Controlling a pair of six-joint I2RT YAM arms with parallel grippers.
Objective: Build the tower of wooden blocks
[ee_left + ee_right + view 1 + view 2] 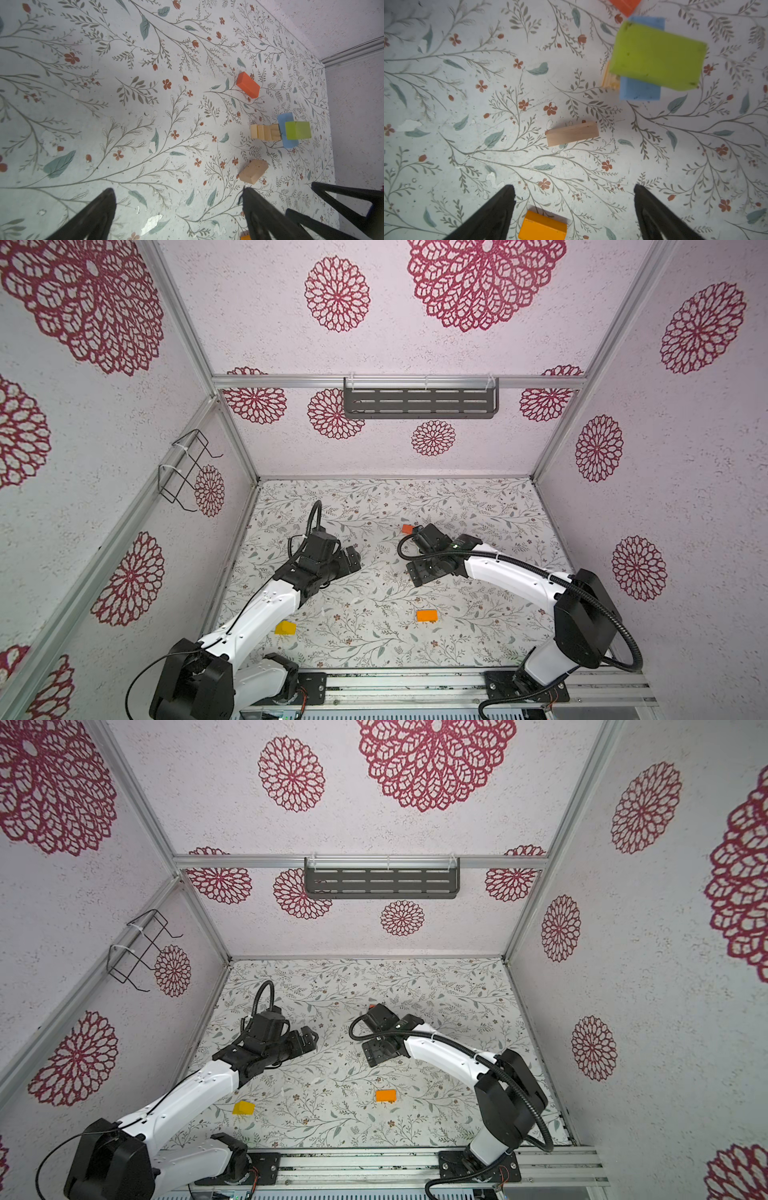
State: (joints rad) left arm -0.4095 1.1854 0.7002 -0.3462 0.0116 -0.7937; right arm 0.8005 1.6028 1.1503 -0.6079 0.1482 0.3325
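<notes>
The wood block tower [658,56] shows in the right wrist view as a lime green bar lying crosswise on a light blue bar [640,91], with natural cubes beneath. In the left wrist view the tower [291,131] stands past a plain bar [253,171]. Loose wood blocks lie around it: a red-orange bar [406,528], an orange bar [427,615], a yellow block [285,628] and the plain bar [572,133]. My right gripper [574,187] hangs open above the table, beside the tower and holding nothing. My left gripper [178,190] is open and empty. In both top views the right arm hides the tower.
A floral mat [374,647] covers the table, with walls close on three sides. A dark shelf [419,402] hangs on the back wall and a wire rack [187,472] on the left wall. The two grippers [353,558] [422,570] stand close together mid-table.
</notes>
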